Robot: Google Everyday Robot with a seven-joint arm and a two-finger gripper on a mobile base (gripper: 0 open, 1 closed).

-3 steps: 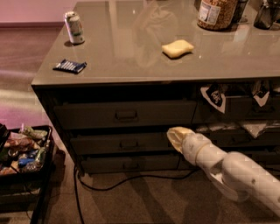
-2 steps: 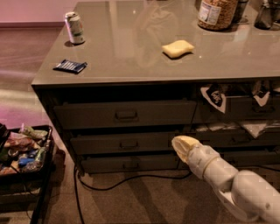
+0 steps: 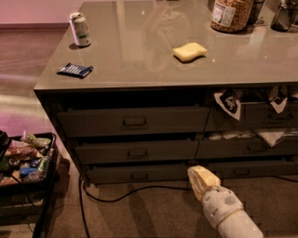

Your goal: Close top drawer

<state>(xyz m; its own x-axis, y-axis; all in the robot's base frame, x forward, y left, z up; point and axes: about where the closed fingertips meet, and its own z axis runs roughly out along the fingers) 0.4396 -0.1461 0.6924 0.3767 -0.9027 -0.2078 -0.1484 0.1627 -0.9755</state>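
Note:
The top drawer [image 3: 135, 122] is the wide dark grey-brown one under the left part of the countertop [image 3: 153, 69], with a small bar handle [image 3: 135, 122] at its middle. Its front stands upright with a dark gap above it, and its inside floor does not show. Two lower drawers [image 3: 136, 152] sit beneath it. My gripper [image 3: 201, 180], with a yellowish tip on a white arm, is low at the lower right. It hangs in front of the bottom drawer row, apart from the top drawer and well below and to the right of its handle.
On the counter are a soda can [image 3: 80, 29], a blue packet [image 3: 75, 70], a yellow sponge [image 3: 189, 51] and a jar [image 3: 231, 14]. Right-hand drawers [image 3: 251, 114] have cloths and papers sticking out. A black bin of clutter [image 3: 25, 160] stands at the left. A cable [image 3: 121, 193] lies on the floor.
My gripper has moved back and to the right, away from the middle drawer front. The drawers and the counter objects have not moved.

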